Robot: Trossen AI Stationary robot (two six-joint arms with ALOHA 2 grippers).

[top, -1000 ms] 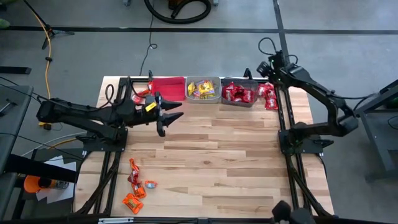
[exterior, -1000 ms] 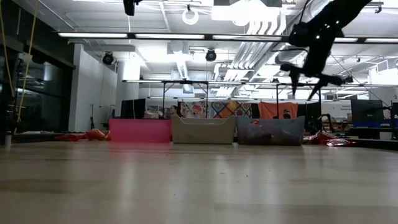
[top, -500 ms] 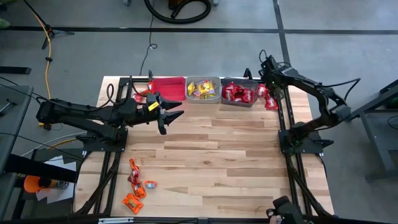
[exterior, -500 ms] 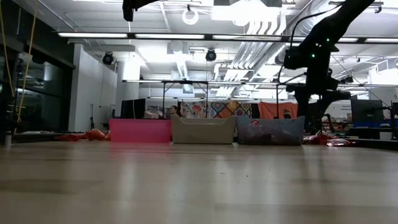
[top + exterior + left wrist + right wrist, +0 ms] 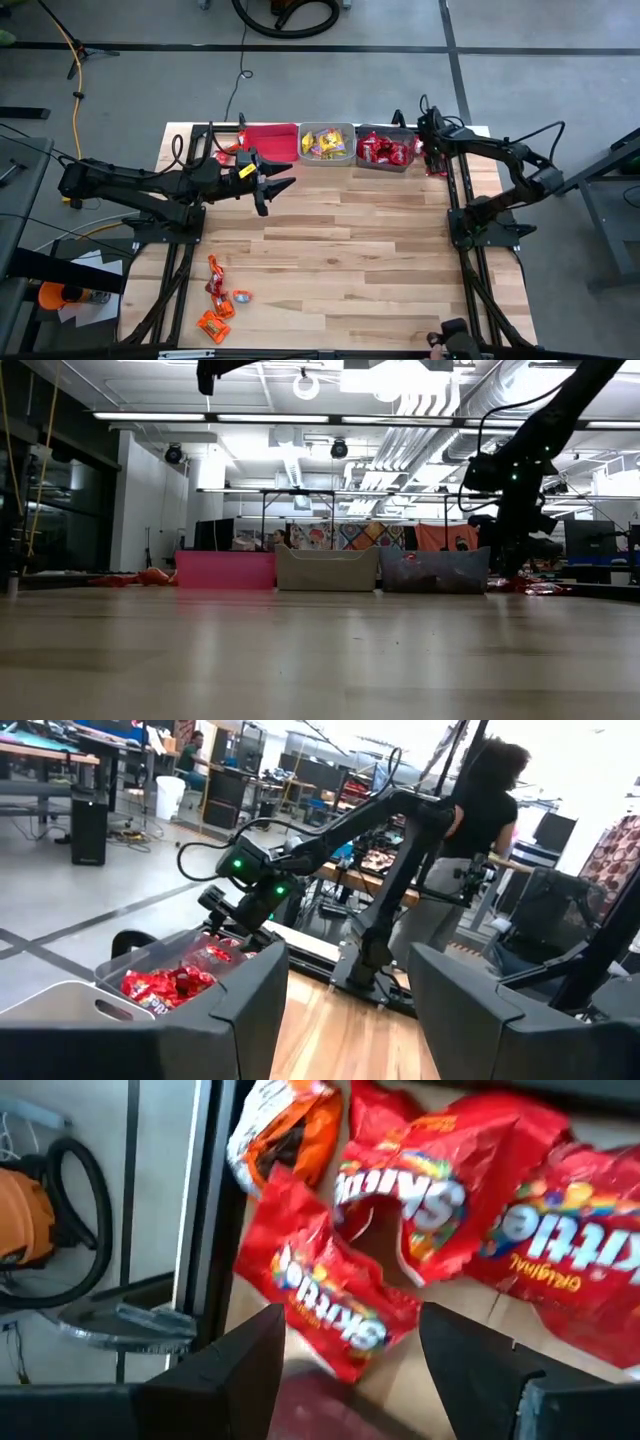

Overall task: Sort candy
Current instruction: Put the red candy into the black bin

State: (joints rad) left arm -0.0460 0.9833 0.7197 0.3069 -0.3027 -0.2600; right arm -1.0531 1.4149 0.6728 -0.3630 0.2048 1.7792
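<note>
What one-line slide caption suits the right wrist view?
Open right gripper hovering over red Skittles packets lying on the table.

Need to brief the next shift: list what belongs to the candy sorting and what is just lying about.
Job:
- loose candy at the table's near left
- red Skittles packets under the open right gripper
- three bins: red bin, clear bin, dark bin

Lying about:
- orange vacuum
- yellow cable on the floor

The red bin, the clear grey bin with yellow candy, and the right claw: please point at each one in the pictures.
red bin (image 5: 270, 137): high view, on its red floor.
clear grey bin (image 5: 326, 128): high view, on its far rim.
right claw (image 5: 350, 1335): right wrist view, midway between its two open fingertips, above a red Skittles packet.
</note>
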